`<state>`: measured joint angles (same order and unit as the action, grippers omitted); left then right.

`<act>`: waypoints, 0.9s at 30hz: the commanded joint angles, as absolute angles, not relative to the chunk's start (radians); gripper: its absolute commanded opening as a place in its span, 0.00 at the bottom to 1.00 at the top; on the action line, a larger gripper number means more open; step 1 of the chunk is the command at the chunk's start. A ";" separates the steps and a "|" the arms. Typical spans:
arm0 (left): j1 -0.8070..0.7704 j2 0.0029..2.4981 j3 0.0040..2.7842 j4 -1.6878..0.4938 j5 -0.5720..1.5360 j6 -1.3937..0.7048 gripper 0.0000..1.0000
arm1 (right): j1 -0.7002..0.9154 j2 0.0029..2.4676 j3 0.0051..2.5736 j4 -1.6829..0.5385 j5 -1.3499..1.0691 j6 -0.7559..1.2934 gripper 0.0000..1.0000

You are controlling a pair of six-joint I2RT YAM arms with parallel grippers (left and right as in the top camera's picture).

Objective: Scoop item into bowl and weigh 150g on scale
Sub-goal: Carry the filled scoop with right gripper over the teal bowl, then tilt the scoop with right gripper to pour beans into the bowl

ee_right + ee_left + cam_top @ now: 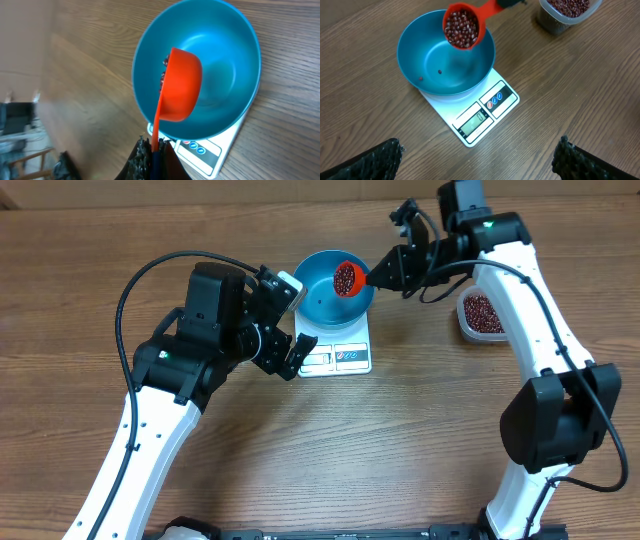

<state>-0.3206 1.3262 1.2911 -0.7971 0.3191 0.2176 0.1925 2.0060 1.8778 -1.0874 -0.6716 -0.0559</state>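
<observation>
The right end effector (378,274) is pinched on an orange scoop (347,278). In it, beans (461,27) are held above the bowl (312,302) on the scale (340,358), upper centre of the frame. Pouring is judged in hand; a wrist tilt is called for next. The left end effector (292,325) is spread, empty.

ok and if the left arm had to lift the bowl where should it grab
Probably the rim nearest the left gripper, from above, one finger inside, one outside. The bowl is round, smooth and likely too wide to span, and the scoop hangs over the far side.
</observation>
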 commanded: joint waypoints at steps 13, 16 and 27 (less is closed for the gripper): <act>-0.321 1.314 1.304 -0.797 0.333 0.240 1.00 | 0.257 2.003 1.966 -1.049 -0.551 -0.002 0.04; -0.321 1.314 1.304 -0.797 0.333 0.240 1.00 | 0.263 2.001 1.974 -1.063 -0.544 -0.060 0.04; -0.321 1.314 1.304 -0.797 0.333 0.240 1.00 | 0.272 2.001 1.974 -1.109 -0.496 -0.082 0.04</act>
<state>-0.3206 1.3258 1.2911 -0.7971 0.3187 0.2176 0.2604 2.0060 1.9438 -1.1110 -0.5148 -0.0456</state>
